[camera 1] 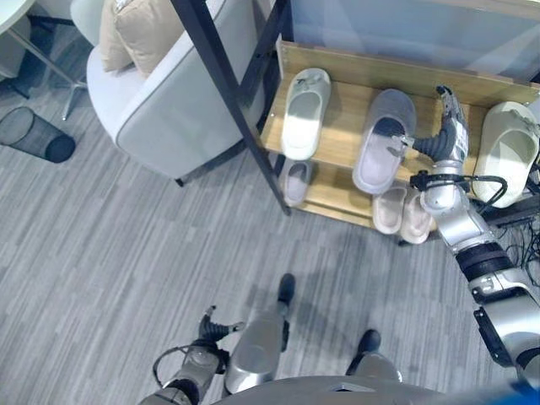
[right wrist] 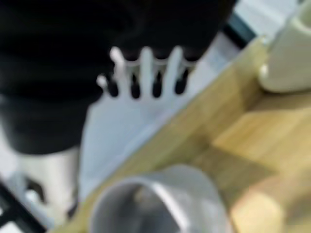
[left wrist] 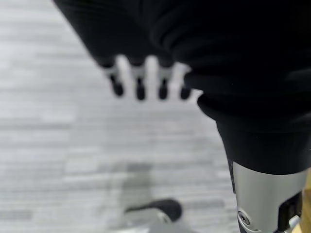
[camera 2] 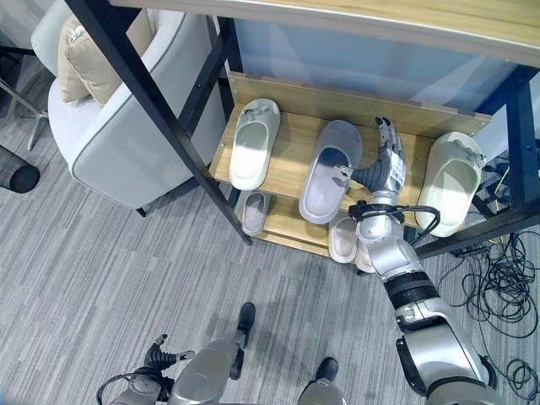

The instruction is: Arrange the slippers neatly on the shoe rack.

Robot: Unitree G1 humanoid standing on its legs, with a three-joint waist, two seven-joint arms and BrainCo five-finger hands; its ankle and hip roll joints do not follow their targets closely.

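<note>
A grey slipper (camera 1: 384, 139) lies in the middle of the wooden rack shelf (camera 1: 344, 118), toe toward the back. A pale green slipper (camera 1: 304, 114) lies to its left and a cream slipper (camera 1: 506, 152) to its right. My right hand (camera 1: 447, 126) hovers just right of the grey slipper, open with straight fingers (right wrist: 146, 73), and its thumb reaches toward the slipper's rim. The right wrist view has the grey slipper (right wrist: 155, 204) below the hand. My left hand (camera 1: 213, 327) hangs low over the floor, its fingers (left wrist: 141, 80) relaxed.
On the lower shelf sit a small grey slipper (camera 1: 295, 181) and a beige pair (camera 1: 403, 215). A black rack post (camera 1: 232, 93) slants across the shelf's left end. A grey armchair (camera 1: 169, 101) stands to the left, with a black bin (camera 1: 35, 135) beyond it.
</note>
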